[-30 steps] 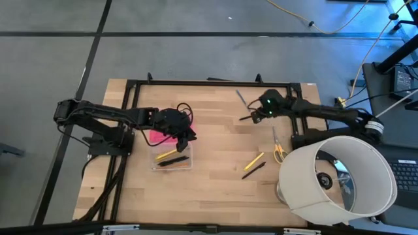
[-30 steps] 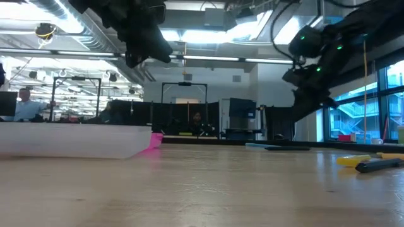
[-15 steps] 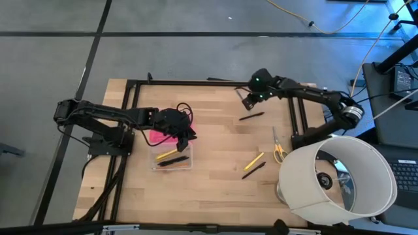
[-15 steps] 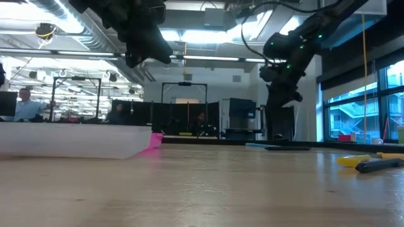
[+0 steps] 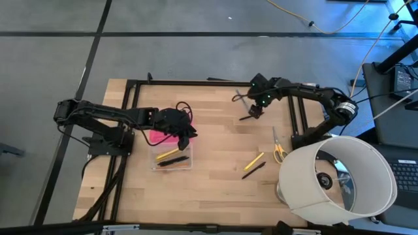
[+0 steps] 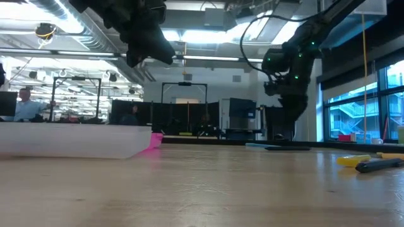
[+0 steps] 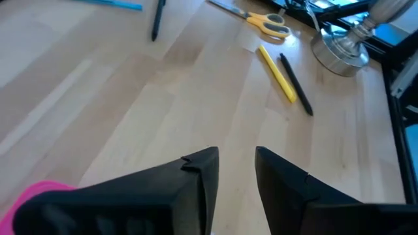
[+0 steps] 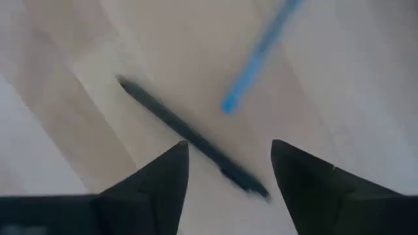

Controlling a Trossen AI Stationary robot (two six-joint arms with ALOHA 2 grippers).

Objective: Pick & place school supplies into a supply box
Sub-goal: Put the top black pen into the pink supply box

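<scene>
The big white lampshade [image 5: 339, 179] squats at about four o'clock on the table [image 5: 215, 189], and it worries me most: the right arm works close beside it, and a wide sweep could clip the shade. The supply box [image 5: 174, 160], with its pink lid [image 5: 159, 136] folded out behind, sits around eight o'clock with a couple of pens already inside, and the left gripper [image 5: 185, 138] hangs well above its far edge, fingers [image 7: 206, 173] parted a little with nothing between them; if it does not move aside, the two arms may crowd each other over the box. Up near one o'clock the right gripper [image 5: 256, 108] has its fingers [image 8: 166, 173] spread wide and empty, poised over a black pen [image 8: 192, 140] that lies slantwise between them. A blue pen [image 8: 261, 42] lies just beside it, so closing off-centre could nudge or catch both, or roll the black one away across the wood. The yellow-handled scissors [image 5: 279, 149], a yellow pen [image 5: 254, 160] and another black pen [image 5: 254, 171] wait near four o'clock, close to the shade.
</scene>
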